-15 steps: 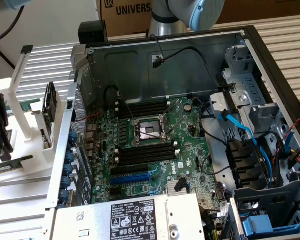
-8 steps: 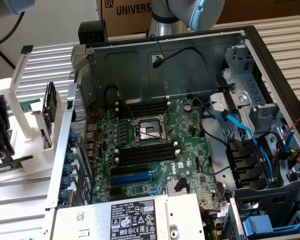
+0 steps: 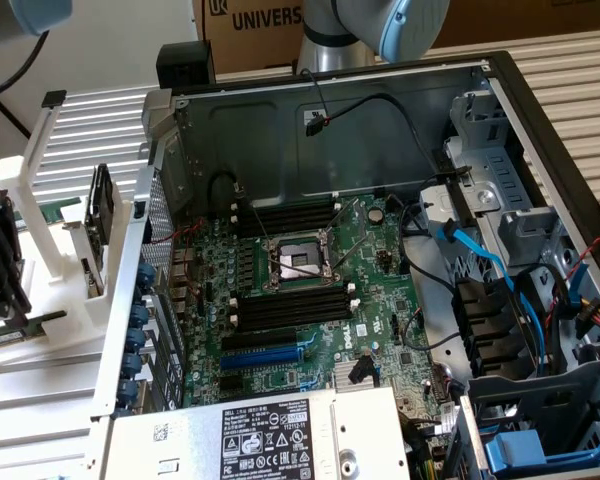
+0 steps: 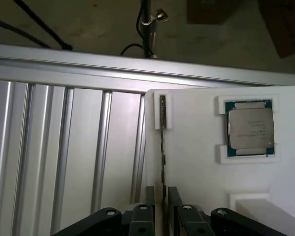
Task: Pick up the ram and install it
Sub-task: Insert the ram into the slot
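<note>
Grey metal makes the biggest thing here, the open computer case (image 3: pixel 380 110), which lies on a table (image 4: pixel 49 162) of aluminium slats. Inside the case is the green motherboard (image 3: pixel 380 290) with its long black memory slots (image 3: pixel 290 305); as far as I can see, no stick sits in them.

Outside the case, on the exterior view's left, stands a white plastic holder (image 4: pixel 201 187). The square silver processor (image 4: pixel 250 129) rests in its own frame on this holder, well apart from the ram.

The ram (image 4: pixel 162 147) stands on its thin edge in the holder, so the wrist view sees it as a narrow line. Its far end is kept in a small white clip. The claw (image 4: pixel 162 194) is around the middle of the ram. Its two fingers are spread, one on each side of the stick and just beside it, and I judge they are not pinching it.

The free space on each side looks small, so I think the main danger is an off-centre closing. One finger would touch first and push the stick sideways, so it tilts or jams in the clip. Even a grip near the middle could also let the long stick swing or slip.
</note>
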Available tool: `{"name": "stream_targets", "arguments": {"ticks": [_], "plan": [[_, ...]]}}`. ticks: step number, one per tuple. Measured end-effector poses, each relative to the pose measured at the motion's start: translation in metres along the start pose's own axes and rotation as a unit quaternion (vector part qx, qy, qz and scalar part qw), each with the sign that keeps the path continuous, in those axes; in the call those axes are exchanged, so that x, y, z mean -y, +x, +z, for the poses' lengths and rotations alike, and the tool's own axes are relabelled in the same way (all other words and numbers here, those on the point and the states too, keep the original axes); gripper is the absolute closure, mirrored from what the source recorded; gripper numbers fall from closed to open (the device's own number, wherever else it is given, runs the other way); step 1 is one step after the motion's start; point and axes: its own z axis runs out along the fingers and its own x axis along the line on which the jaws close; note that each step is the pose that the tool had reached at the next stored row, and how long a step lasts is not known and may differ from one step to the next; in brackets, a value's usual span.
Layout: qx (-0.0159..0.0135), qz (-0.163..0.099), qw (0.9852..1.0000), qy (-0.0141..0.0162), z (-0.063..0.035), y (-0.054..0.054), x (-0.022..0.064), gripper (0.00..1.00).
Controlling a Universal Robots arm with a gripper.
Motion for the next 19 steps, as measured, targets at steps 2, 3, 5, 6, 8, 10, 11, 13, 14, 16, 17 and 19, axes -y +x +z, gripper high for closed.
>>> {"name": "stream_targets", "arguments": {"ticks": [2,3,5,6,8,10,11,13,14,16,17,19], "plan": [[-0.0002,-0.004,1.0000,-0.0001,0.0001,0.0000,-0.0001,0.75],[-0.0002,-0.007,1.0000,-0.0001,0.0003,0.0000,-0.0002,0.75],[-0.0004,-0.016,0.9999,0.0000,0.0006,-0.0001,-0.0004,0.75],[-0.0005,-0.020,0.9998,-0.0001,0.0006,-0.0001,-0.0004,0.75],[-0.0006,-0.024,0.9997,-0.0001,0.0006,-0.0001,-0.0004,0.75],[-0.0006,-0.024,0.9997,0.0001,0.0014,-0.0001,-0.0004,0.75],[-0.0006,-0.024,0.9997,0.0001,0.0026,-0.0001,-0.0004,0.75],[-0.0007,-0.024,0.9997,0.0001,0.0048,-0.0001,-0.0003,0.75],[-0.0007,-0.024,0.9997,0.0001,0.0052,-0.0001,-0.0003,0.75],[-0.0007,-0.025,0.9997,0.0000,0.0059,-0.0002,-0.0003,0.75],[-0.0007,-0.025,0.9997,0.0000,0.0063,-0.0006,-0.0003,0.75],[-0.0007,-0.026,0.9997,0.0001,0.0072,-0.0014,-0.0002,0.75]]}}
